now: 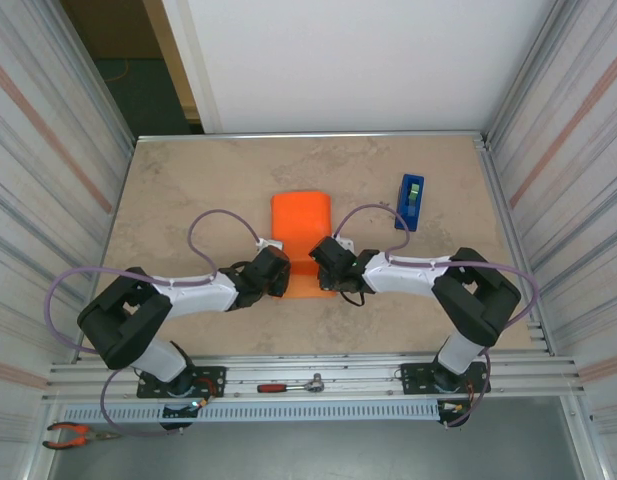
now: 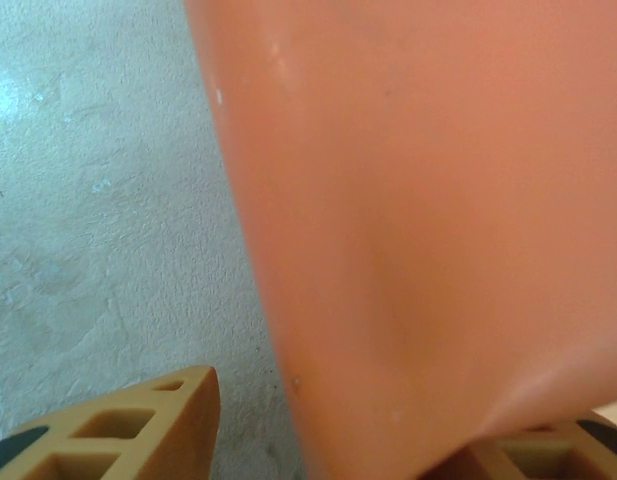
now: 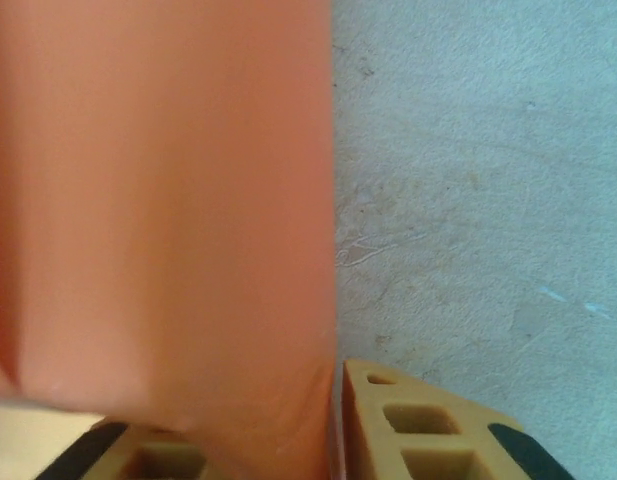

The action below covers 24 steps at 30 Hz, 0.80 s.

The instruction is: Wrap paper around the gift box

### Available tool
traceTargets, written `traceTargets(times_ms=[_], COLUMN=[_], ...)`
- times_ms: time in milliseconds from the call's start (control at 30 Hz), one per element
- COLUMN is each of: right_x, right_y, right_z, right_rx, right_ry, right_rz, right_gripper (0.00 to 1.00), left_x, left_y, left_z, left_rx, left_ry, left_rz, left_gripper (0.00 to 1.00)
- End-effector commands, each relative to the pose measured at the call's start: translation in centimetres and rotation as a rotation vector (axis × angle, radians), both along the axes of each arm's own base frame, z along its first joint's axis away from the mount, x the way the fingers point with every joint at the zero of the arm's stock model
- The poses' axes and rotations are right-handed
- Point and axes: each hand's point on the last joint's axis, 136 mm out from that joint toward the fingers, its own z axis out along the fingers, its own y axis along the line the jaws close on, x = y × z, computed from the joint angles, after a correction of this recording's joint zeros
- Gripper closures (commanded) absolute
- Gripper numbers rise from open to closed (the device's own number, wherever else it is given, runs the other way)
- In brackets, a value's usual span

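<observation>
The orange paper [image 1: 301,215] lies folded at the middle of the table, and the gift box is hidden under it. My left gripper [image 1: 278,272] and right gripper [image 1: 323,262] face each other across the paper's near end. In the left wrist view the paper [image 2: 418,220] hangs between the jaws of the left gripper [image 2: 363,420]; a gap of bare table separates it from the left finger [image 2: 158,425], so this gripper is open. In the right wrist view the paper [image 3: 168,200] fills the right gripper [image 3: 243,420], with the right finger [image 3: 408,425] pressed against its edge.
A blue tape dispenser [image 1: 411,201] stands at the back right of the beige tabletop [image 1: 188,190]. A red-handled tool [image 1: 288,385] lies on the front rail and pliers [image 1: 73,433] at the bottom left. Striped curtains hang on both sides.
</observation>
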Motion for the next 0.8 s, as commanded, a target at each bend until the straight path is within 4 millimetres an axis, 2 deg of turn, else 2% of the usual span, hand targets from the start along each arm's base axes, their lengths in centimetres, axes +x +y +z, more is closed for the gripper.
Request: traceTargets(times_ms=[0,33,67,133,167,300,333,367,400,433,467,533,567,600,633,667,700,733,767], right_x=[0.02,0.03,0.0,0.0,0.0,-0.15,-0.19,-0.19,-0.19,-0.18,-0.15,-0.05,-0.01,0.0,0.0,0.03,0.03,0.11,0.12], right_y=[-0.07,-0.08,-0.13,-0.03,0.08,0.24,0.23,0.2,0.19,0.24,0.35,0.52,0.55,0.54,0.52,0.52,0.47,0.41,0.32], right_z=[0.13,0.21,0.07,0.06,0.0,-0.13,-0.14,-0.18,-0.19,-0.28,-0.26,-0.34,-0.3,-0.33,-0.32,-0.26,-0.24,-0.2,-0.33], right_rx=[-0.02,-0.018,-0.018,-0.009,-0.004,-0.001,-0.004,-0.006,-0.006,-0.005,-0.002,0.003,0.003,0.0,-0.001,-0.002,-0.005,-0.008,-0.012], right_ry=[0.007,0.007,0.011,0.014,0.017,0.019,0.017,0.017,0.018,0.019,0.019,0.018,0.016,0.016,0.016,0.015,0.015,0.013,0.016], right_rz=[-0.028,-0.033,-0.039,-0.051,-0.057,-0.082,-0.089,-0.099,-0.103,-0.106,-0.105,-0.105,-0.105,-0.104,-0.104,-0.105,-0.106,-0.108,-0.11], right_gripper=[0.42,0.44,0.56,0.92,1.0,1.0,0.87,0.62,0.56,0.56,0.61,0.85,0.91,0.91,0.89,0.81,0.63,0.54,0.54], left_x=[0.74,0.8,0.76,0.78,0.79,0.71,0.71,0.69,0.7,0.66,0.64,0.61,0.67,0.62,0.61,0.65,0.62,0.62,0.67], left_y=[-0.17,-0.23,-0.24,-0.28,-0.31,-0.32,-0.32,-0.36,-0.35,-0.45,-0.56,-0.78,-0.88,-0.95,-1.03,-1.05,-1.0,-0.94,-1.01], left_z=[0.64,0.74,0.7,0.74,0.76,0.79,0.79,0.81,0.79,0.73,0.68,0.51,0.51,0.42,0.41,0.44,0.36,0.31,0.28], left_rx=[-0.003,-0.006,-0.006,-0.007,-0.007,-0.006,-0.003,-0.004,-0.002,-0.001,-0.001,0.001,0.002,0.005,0.006,0.006,0.01,0.012,0.014], left_ry=[-0.036,-0.038,-0.037,-0.038,-0.039,-0.04,-0.041,-0.042,-0.043,-0.041,-0.04,-0.036,-0.036,-0.034,-0.032,-0.034,-0.033,-0.032,-0.03], left_rz=[0.022,0.023,0.023,0.024,0.024,0.023,0.021,0.019,0.018,0.012,0.007,-0.005,-0.008,-0.012,-0.016,-0.016,-0.016,-0.013,-0.014], left_gripper=[0.55,0.57,0.6,0.64,0.66,0.72,0.71,0.7,0.69,0.68,0.7,0.89,0.97,1.0,1.0,0.98,0.92,0.84,0.81])
